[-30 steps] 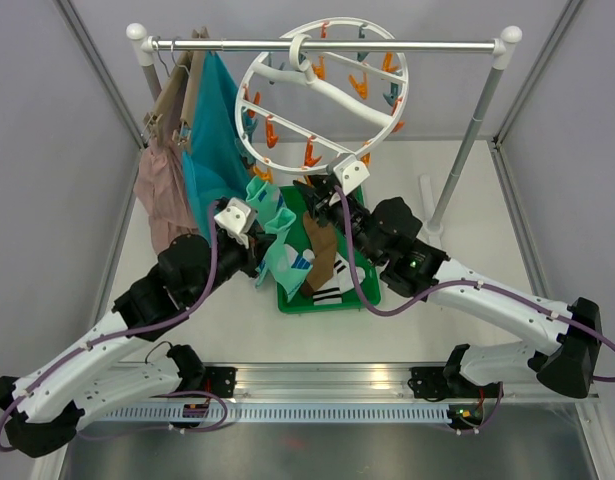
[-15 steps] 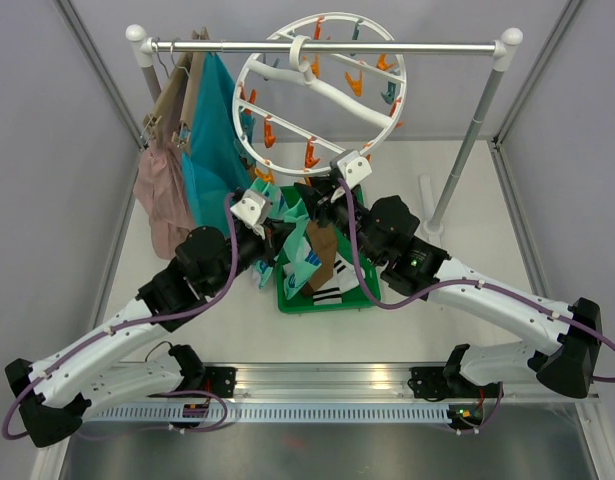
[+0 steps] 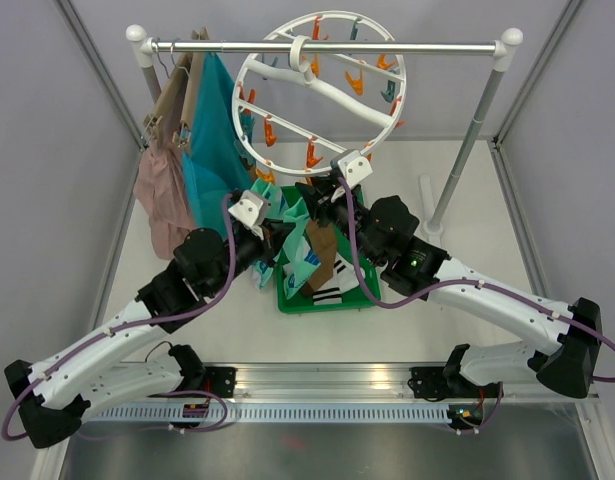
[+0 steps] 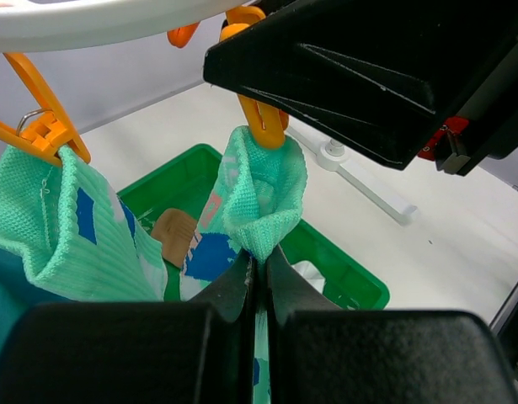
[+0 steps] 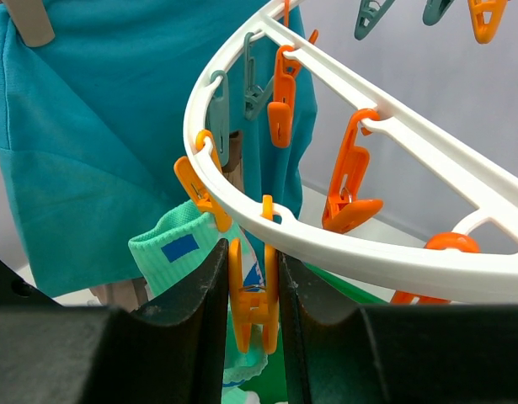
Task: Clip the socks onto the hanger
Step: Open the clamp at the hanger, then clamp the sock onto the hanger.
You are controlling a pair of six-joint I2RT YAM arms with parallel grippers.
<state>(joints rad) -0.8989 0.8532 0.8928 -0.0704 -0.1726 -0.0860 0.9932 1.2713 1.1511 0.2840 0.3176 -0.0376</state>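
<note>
On my left gripper [image 4: 258, 266] the fingers are pressed together with only a sliver between them, pinching a fold of the mint sock [image 4: 263, 189] just under the hanger [image 3: 332, 92]. The sock rises from that pinch to the lower end of an orange peg [image 4: 263, 126] hanging from the hanger's rim. I cannot tell whether the peg has bitten the fabric. My right gripper [image 5: 253, 261] has its two fingers closed against the sides of that same orange peg, squeezing it right below the white rim. It is partly closed, with the peg filling the gap. One peg along the rim, a second mint sock [image 4: 65, 227] with blue patches hangs clipped. Further under the hanger sits a green basket [image 3: 287, 300] on the table. A brown sock [image 3: 322, 255] shows above it, though I cannot tell whether it hangs or lies there. A white sock with black stripes [image 3: 332, 293] lies in the basket's near end. The hanger itself hooks over a metal rail [image 3: 417, 45], tilted, its orange and teal pegs dangling. Left of the hanger on that rail hangs a large teal garment [image 3: 212, 130].
</note>
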